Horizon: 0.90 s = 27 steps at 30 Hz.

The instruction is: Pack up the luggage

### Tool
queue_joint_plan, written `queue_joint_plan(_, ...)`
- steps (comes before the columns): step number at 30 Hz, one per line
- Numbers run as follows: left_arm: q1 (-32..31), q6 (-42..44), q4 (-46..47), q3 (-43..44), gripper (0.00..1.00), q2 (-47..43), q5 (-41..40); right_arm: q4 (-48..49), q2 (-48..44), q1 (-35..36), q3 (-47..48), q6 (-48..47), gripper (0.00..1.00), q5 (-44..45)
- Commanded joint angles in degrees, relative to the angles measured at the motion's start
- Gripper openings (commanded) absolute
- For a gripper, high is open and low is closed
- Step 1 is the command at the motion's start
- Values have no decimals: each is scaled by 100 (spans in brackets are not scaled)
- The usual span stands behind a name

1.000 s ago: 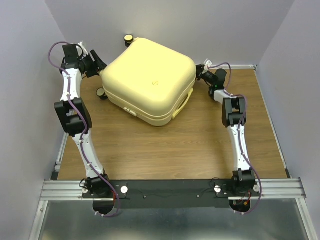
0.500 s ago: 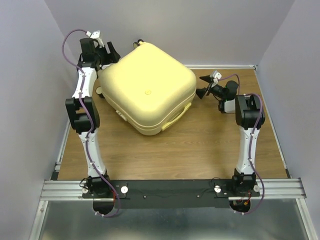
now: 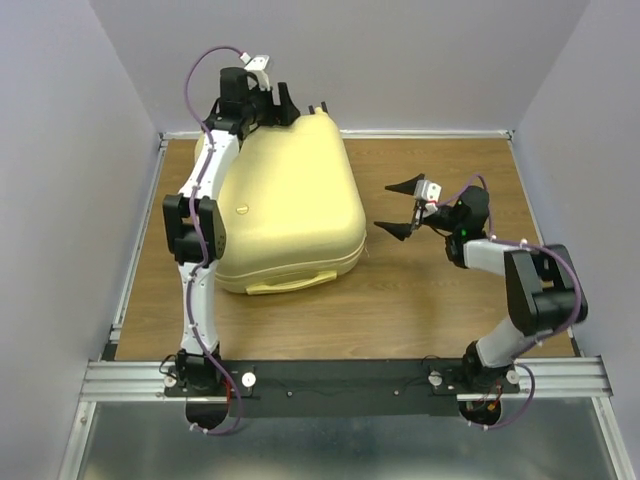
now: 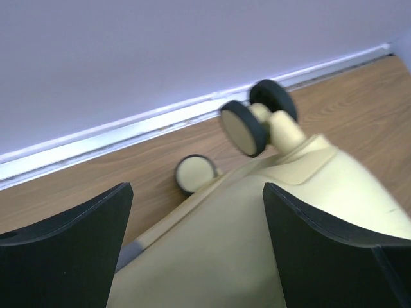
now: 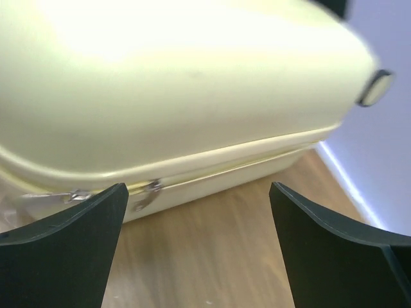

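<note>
The left tool (image 4: 197, 192), jaws spread wide and empty, hangs over the wheeled end of the large pale-yellow hard-shell luggage (image 3: 290, 210), which lies closed left of centre on the brown wooden bench (image 3: 440, 300). The right tool (image 3: 398, 208), equally spread and empty, faces its right side.

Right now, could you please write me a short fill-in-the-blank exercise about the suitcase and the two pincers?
The pale-yellow suitcase lies on the table with its lid ____. In the left wrist view, the open left pincer hangs over the end of the suitcase that carries its ____. The right pincer stands ____, apart from the suitcase.
Missing words: closed; wheels; open.
</note>
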Motion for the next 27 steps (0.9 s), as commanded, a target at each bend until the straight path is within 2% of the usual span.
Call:
queue_joint_plan(1,838,832,-515,-197,92,-1142,-622,-2268,-776,-78,276,-611,100,1468)
queue_joint_plan(6,1894,2121,-1304,-1154,92,-2305,88,-4016,-1233,-104,793,-566,100,1909)
queue_joint_plan(9,2527,2992,-2174,-1689,92,-2762,-260,-4703,-1260,-96,1163,-119,100,2163)
queue_joint_plan(10,2633,3691,-2359,-1910,92,-2868,-367,-4844,-1260,-87,1251,-75,100,2164)
queue_joint_plan(15,3081,5761,-3397,-3359,82,-3185,-815,-5810,-1129,-96,1838,154,100,2734)
queue_joint_plan(16,3126,5999,-3476,-3528,82,-3185,-807,-5968,-1041,-96,1936,180,100,2788)
queue_joint_plan(17,3135,6584,-3616,-3695,82,-3142,-859,-6214,-988,-104,2016,355,100,2849)
queue_joint_plan(20,3126,7150,-3679,-3995,81,-2818,-1036,-6443,-822,-113,2227,698,100,3078)
queue_joint_plan(23,3003,7846,-3688,-3881,81,-2466,-940,-6698,-689,-122,2367,883,100,3245)
queue_joint_plan(27,2538,8443,-3924,-3504,81,-2122,-238,-6901,-610,-245,2315,980,100,3447)
